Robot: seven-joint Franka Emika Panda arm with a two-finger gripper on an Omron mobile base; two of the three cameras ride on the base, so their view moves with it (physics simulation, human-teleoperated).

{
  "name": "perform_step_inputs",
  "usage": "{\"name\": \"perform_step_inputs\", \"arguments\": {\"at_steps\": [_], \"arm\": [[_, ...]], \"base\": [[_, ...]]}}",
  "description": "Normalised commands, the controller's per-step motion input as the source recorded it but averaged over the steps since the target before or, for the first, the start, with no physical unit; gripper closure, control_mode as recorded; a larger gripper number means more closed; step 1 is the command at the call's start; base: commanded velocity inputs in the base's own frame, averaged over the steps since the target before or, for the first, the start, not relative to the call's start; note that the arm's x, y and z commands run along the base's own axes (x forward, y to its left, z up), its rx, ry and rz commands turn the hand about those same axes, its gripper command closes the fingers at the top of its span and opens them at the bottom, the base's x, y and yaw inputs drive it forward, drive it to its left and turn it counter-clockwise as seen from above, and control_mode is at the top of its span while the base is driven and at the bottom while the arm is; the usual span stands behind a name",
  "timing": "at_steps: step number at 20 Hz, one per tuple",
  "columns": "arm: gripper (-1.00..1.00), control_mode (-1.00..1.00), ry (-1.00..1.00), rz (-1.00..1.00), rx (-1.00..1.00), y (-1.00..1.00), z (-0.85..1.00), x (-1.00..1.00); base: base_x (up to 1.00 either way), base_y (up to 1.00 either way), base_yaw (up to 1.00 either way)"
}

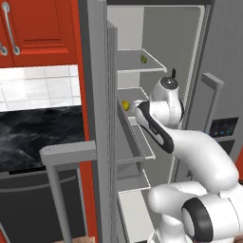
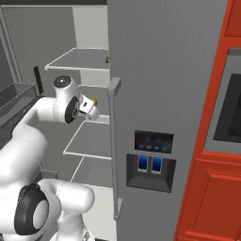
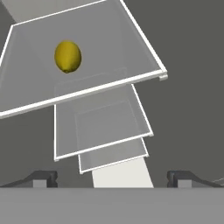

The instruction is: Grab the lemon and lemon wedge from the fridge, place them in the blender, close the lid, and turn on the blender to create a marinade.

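The fridge (image 1: 187, 42) stands with its left door swung open. A yellow lemon (image 1: 125, 105) lies on the middle shelf (image 3: 131, 57); it is up and to the left in the hand view (image 3: 68, 57). A small greenish lemon wedge (image 1: 143, 59) rests on the shelf above, and in the right base view the closed door half hides the wedge (image 2: 107, 60). My gripper (image 3: 113, 179) is inside the fridge, just in front of the lemon's shelf, a short way from the lemon. It is open wide with nothing between its fingers. The blender and the lid are out of view.
The open left door (image 1: 97, 71), with its bar handle (image 1: 66, 152), stands close on the arm's left. The closed right door (image 2: 160, 70), with a handle (image 2: 113, 141) and a dispenser panel (image 2: 151, 160), is on its right. Red cabinets (image 1: 38, 28) flank the fridge. Lower shelves (image 3: 103, 127) lie below.
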Motion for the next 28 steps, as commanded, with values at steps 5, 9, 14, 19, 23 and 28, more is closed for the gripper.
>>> {"name": "perform_step_inputs", "arguments": {"at_steps": [5,9,14,19,23,28], "arm": [[-1.0,-1.0,0.0,0.0,-0.06,0.07,-0.03,0.53],[-1.0,-1.0,0.0,0.01,-0.01,0.26,0.0,0.32],[-1.0,-1.0,0.0,0.05,0.0,0.31,-0.12,0.33],[-1.0,-1.0,0.0,0.04,0.0,0.17,-0.21,0.53],[-1.0,-1.0,0.0,0.02,0.0,0.03,-0.25,0.56],[-1.0,-1.0,0.0,0.0,0.0,0.0,-0.18,0.49]], "base": [[0.0,0.0,0.0],[0.0,0.0,0.0],[0.0,0.0,0.0],[0.0,0.0,0.0],[0.0,0.0,0.0],[0.0,0.0,0.0]]}}
